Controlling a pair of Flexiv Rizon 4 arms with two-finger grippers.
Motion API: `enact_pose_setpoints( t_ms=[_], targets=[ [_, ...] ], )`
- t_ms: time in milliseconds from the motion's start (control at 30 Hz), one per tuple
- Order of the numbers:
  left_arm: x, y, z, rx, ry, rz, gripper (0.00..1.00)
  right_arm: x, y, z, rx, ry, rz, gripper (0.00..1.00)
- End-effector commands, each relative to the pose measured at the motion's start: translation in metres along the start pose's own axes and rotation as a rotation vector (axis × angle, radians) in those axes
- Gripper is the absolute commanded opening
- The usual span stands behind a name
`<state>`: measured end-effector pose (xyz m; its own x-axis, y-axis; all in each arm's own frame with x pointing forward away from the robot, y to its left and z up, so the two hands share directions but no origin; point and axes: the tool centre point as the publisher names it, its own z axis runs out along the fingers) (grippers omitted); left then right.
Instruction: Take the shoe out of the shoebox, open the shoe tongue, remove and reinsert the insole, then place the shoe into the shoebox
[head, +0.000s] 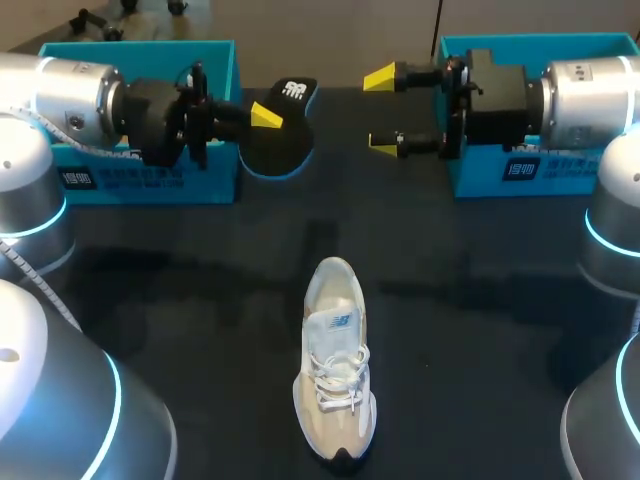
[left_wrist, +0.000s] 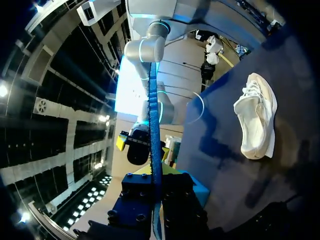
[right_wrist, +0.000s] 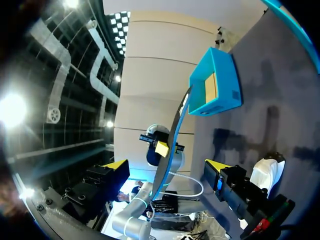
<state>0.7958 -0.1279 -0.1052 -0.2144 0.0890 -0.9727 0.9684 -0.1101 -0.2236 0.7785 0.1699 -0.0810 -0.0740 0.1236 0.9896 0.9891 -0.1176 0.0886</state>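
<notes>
A white and beige sneaker (head: 335, 372) lies on the dark table near the front, toe pointing toward me. My left gripper (head: 262, 115) is shut on a black insole with a blue rim (head: 282, 135), holding it in the air beside the left box. In the left wrist view the insole (left_wrist: 152, 150) shows edge-on, running out from between the gripper (left_wrist: 156, 200) fingers, with the sneaker (left_wrist: 257, 122) off to one side. My right gripper (head: 384, 110) stands wide open, facing the insole from a short gap. In the right wrist view the insole (right_wrist: 172, 145) is ahead of the open gripper (right_wrist: 166, 165).
One teal shoebox (head: 140, 165) stands at the back left behind my left arm, and another teal box (head: 520, 170) at the back right under my right arm. The left box (right_wrist: 215, 82) shows in the right wrist view too.
</notes>
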Motion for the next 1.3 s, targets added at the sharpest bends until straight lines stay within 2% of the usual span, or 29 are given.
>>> enact_pose_setpoints(
  t_ms=[33,267,633,900,1300],
  targets=[
    [-0.004,0.001,0.005,-0.017,0.011,0.093,0.00,0.000,0.000,0.003,-0.002,-0.001,0.001,1.00],
    [-0.002,0.006,0.014,-0.024,0.007,0.236,0.00,0.000,0.000,0.003,-0.002,-0.001,0.001,1.00],
    [0.002,0.016,0.027,-0.044,0.011,0.301,0.00,0.000,0.000,0.003,-0.002,-0.001,0.001,1.00],
    [0.004,0.019,0.029,-0.057,0.009,0.304,0.00,-0.007,-0.009,0.013,0.013,-0.077,-0.030,1.00],
    [0.008,0.023,0.025,-0.067,0.021,0.301,0.00,-0.002,-0.024,0.026,-0.002,-0.240,-0.071,1.00]
  ],
)
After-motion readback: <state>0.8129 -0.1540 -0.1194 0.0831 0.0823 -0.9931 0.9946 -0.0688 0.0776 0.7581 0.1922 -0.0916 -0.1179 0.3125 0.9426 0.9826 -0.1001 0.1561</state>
